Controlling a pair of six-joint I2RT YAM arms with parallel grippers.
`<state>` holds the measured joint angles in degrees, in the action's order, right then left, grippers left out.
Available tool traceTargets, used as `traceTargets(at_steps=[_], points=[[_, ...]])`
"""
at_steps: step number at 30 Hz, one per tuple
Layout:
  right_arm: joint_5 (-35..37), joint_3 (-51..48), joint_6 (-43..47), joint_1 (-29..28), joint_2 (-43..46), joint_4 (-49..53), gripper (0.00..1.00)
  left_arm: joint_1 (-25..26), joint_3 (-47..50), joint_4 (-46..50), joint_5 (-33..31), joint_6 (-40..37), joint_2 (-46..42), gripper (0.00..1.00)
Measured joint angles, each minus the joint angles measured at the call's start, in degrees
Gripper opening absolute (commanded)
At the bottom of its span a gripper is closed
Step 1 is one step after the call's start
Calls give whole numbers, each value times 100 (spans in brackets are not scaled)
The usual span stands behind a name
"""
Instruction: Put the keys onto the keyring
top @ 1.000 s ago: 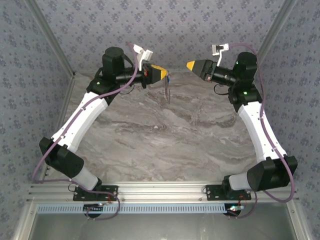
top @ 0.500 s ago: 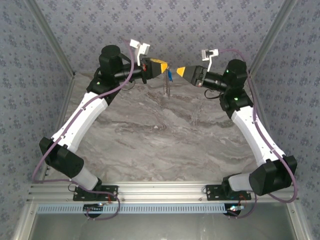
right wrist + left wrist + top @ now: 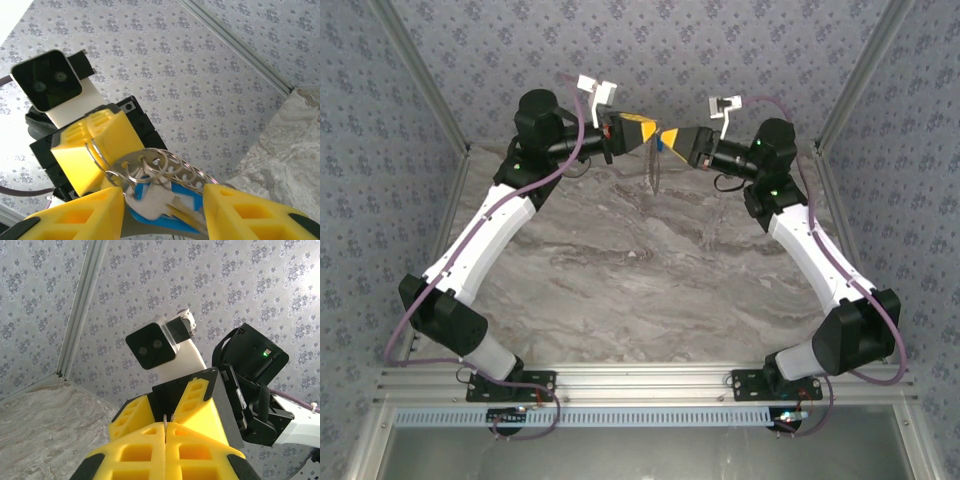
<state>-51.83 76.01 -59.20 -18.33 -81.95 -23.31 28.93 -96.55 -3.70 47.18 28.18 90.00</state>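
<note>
1. Both arms are bolted at the near edge of the marble bench (image 3: 640,290). Each leans outward from its base and bends inward at the elbow, so the forearms meet over the far end.
2. The left arm (image 3: 485,230) rises along the left side. Its wrist is turned to point right and carries the left hand (image 3: 648,131) level, well above the bench.
3. The right arm (image 3: 815,265) mirrors it, with the wrist pointing left. The right hand (image 3: 668,136) comes tip to tip with the left one, just beside it.
4. The left hand's yellow fingers (image 3: 145,450) are pressed together. They clamp the thin wire of the keyring (image 3: 168,418), which shows as two fine strands at their seam.
5. In the right wrist view the keyring (image 3: 150,162) loops out of the left hand as wire rings and a curved pale strip pierced with round holes. In the top view a pale tail hangs from the hands toward the bench.
6. The keys (image 3: 160,205), silvery and brassy in front of a flat blue piece, sit just under those rings and touch them. I cannot tell whether they are threaded on.
7. The right hand's fingers (image 3: 250,212) stand apart, one on each side of the keys and close to them. I cannot tell whether they press on them.
8. Behind the hands stands the patterned wall (image 3: 720,50).
</note>
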Motion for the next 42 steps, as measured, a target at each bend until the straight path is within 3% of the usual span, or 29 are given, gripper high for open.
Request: traceTargets(at_steps=[4,14,27,33,34,36,37,42], points=[[4,2,-170,0,-7,-256,41,0,42,0,15,2,0,0],[-44,44,-544,-114,-164,-691,0,-9,50,-9,13,2,-2,0],[-46,42,-426,-378,-162,-433,0,-31,166,-127,11,2,-153,0],[-63,-68,4,-332,-33,197,0,-33,236,-173,4,2,-184,0],[-68,-111,81,-299,17,315,4,-33,238,-175,2,2,-184,0],[-90,-232,192,-153,168,566,25,-42,238,-192,-4,2,-184,0],[-96,-275,249,-70,225,619,30,-42,238,-205,-4,2,-184,0],[-85,-280,284,468,455,748,37,-42,238,-254,-4,13,-184,0]])
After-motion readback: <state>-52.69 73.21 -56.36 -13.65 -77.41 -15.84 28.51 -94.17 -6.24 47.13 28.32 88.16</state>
